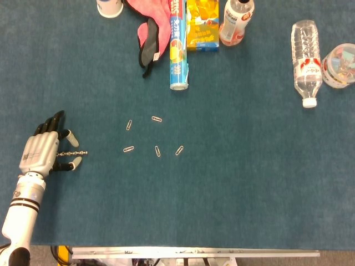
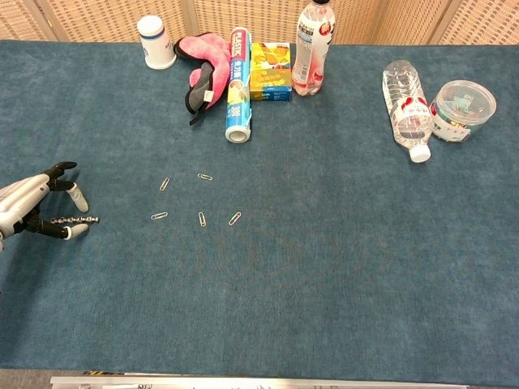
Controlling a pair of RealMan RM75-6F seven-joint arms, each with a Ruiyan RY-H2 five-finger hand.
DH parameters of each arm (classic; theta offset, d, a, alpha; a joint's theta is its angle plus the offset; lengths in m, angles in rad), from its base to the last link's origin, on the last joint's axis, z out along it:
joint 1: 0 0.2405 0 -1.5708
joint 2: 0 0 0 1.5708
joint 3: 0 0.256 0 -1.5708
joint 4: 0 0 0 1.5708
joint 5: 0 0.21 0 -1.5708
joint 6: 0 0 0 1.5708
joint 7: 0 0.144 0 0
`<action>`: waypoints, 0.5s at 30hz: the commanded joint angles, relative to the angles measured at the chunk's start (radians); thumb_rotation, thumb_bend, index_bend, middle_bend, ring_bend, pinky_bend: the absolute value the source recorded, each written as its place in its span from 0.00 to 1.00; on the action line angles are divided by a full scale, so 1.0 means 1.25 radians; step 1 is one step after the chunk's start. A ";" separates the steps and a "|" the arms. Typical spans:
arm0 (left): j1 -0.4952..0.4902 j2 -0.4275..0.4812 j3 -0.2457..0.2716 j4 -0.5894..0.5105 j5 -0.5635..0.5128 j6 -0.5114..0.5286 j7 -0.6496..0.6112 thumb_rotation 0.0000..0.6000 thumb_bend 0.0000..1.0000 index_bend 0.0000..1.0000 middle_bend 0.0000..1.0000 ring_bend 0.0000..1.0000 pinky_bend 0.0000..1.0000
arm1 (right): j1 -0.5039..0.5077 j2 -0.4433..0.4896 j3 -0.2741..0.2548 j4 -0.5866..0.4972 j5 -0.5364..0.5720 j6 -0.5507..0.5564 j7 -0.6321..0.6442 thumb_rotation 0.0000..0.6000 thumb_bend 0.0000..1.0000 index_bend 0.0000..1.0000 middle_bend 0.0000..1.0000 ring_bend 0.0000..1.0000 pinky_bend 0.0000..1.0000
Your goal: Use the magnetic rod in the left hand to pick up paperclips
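We can make out printing on the blue roll (image 1: 177, 44), the yellow box (image 1: 202, 25) and the bottle labels, but only some of it is legible.

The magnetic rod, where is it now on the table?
The magnetic rod lies at the far left of both views, on the blue table under the fingers of the left hand. Its tip points right toward the nearest paperclip.

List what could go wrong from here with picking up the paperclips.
1. The left hand seems to hold the rod loosely, so it might slip.
2. The paperclips lie scattered apart, so one sweep may miss some.
3. The rod tip sits close to the cloth and could drag.
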 commanded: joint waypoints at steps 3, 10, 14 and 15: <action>-0.001 -0.001 0.000 0.001 0.000 0.000 0.001 1.00 0.24 0.47 0.00 0.00 0.08 | 0.000 -0.001 0.000 0.002 0.001 -0.001 0.001 1.00 0.31 0.60 0.45 0.37 0.54; -0.002 -0.002 0.000 0.002 -0.003 -0.002 0.002 1.00 0.26 0.48 0.00 0.00 0.08 | -0.001 -0.001 0.000 0.003 0.001 -0.001 0.002 1.00 0.31 0.60 0.45 0.37 0.54; -0.001 -0.002 0.002 0.003 -0.002 -0.002 0.003 1.00 0.26 0.48 0.00 0.00 0.08 | 0.000 -0.002 0.000 0.003 0.002 -0.001 0.002 1.00 0.31 0.60 0.45 0.37 0.54; -0.001 -0.002 0.003 0.003 -0.002 -0.002 0.003 1.00 0.26 0.48 0.00 0.00 0.08 | 0.000 -0.002 0.000 0.003 0.001 -0.001 0.002 1.00 0.31 0.60 0.45 0.37 0.54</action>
